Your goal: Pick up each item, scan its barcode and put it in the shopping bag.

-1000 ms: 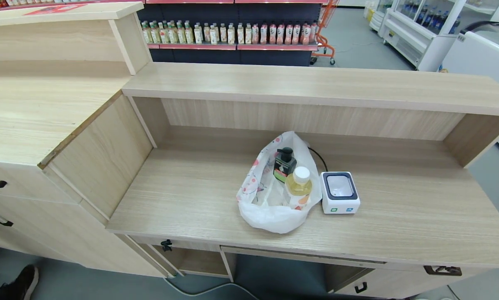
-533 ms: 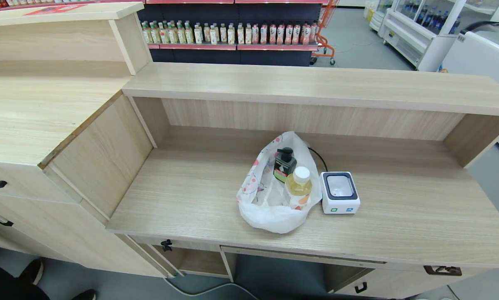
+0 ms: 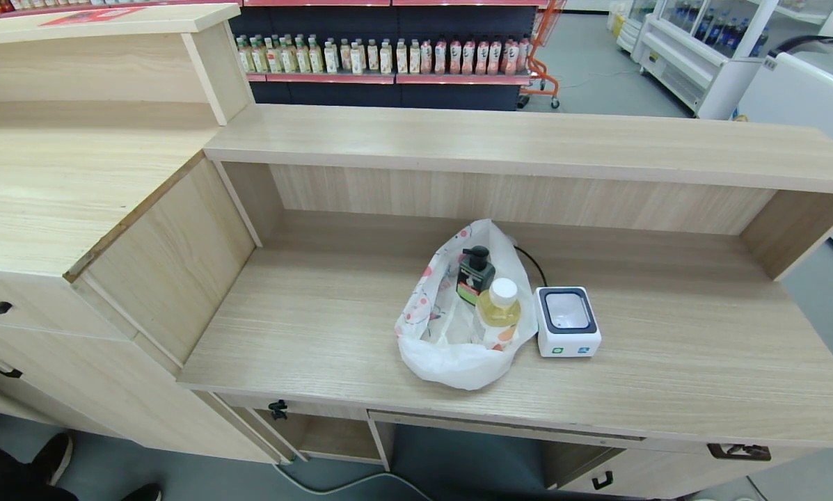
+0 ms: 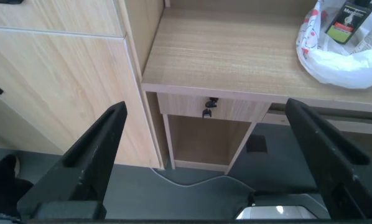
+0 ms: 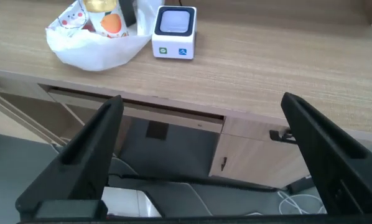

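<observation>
A white shopping bag (image 3: 451,355) with a red pattern sits open on the wooden counter (image 3: 305,327). Inside it stand a black pump bottle (image 3: 475,277) and a yellow drink bottle (image 3: 500,306) with a white cap. A white barcode scanner (image 3: 568,321) stands right beside the bag, window up. My left gripper (image 4: 206,112) hangs open in front of and above the counter's front edge, left of the bag (image 4: 341,59). My right gripper (image 5: 203,102) is open too, raised in front of the counter, near the scanner (image 5: 175,31) and the bag (image 5: 93,46). Both hold nothing.
A raised shelf (image 3: 527,142) overhangs the back of the counter, with side walls at both ends. A black cable (image 3: 531,261) runs behind the scanner. Drawers and an open cubby (image 4: 204,143) lie under the counter. Bare counter stretches either side of the bag.
</observation>
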Available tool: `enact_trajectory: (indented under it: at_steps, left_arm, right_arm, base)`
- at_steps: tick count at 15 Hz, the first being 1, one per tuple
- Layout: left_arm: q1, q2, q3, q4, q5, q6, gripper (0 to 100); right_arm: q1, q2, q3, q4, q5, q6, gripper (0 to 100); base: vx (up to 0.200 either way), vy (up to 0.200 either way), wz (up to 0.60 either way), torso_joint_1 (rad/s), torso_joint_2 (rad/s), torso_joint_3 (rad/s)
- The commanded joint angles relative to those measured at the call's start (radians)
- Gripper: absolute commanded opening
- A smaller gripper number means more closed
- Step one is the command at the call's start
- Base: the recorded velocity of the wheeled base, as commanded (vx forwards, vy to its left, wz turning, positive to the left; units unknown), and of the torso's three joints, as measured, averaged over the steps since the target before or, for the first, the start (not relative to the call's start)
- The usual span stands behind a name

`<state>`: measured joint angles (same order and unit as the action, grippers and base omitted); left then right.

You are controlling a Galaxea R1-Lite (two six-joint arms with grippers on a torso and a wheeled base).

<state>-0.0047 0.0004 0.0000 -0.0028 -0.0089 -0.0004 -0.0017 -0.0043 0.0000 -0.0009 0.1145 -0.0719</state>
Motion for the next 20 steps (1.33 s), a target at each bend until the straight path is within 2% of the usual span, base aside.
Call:
enact_trajectory:
  at_steps: [1, 10, 14, 17, 20]
  left_arm:
    - [0.0, 0.0, 0.0, 0.0, 0.0, 0.0, 100]
    - [0.0, 0.001, 0.0, 0.0, 0.0, -0.003, 100]
    - [0.0, 0.0, 0.0, 0.0, 0.001, 0.005, 100]
    - [0.0, 0.001, 0.0, 0.0, 0.0, 0.0, 100]
    - [0.0, 0.01, 0.0, 0.0, -0.002, 0.003, 100]
  right_arm:
    - [0.0, 0.004, 0.0, 0.001, 0.001, 0.0, 100]
    - [0.0, 0.004, 0.0, -0.001, 0.001, 0.0, 100]
    - [0.0, 0.004, 0.0, 0.001, 0.001, 0.001, 100]
    - [-0.001, 0.004, 0.0, 0.001, 0.001, 0.0, 100]
    - [-0.001, 0.004, 0.0, -0.001, 0.001, 0.0, 100]
  base:
    - [0.0, 0.0, 0.0, 0.0, 0.0, 0.0]
    - [0.0, 0.0, 0.0, 0.0, 0.0, 0.0]
    - [0.0, -0.2, 0.0, 0.006, 0.0, 0.005]
    - [0.0, 0.0, 0.0, 0.0, 0.0, 0.0]
    - [0.2, 0.0, 0.0, -0.002, 0.0, 0.002]
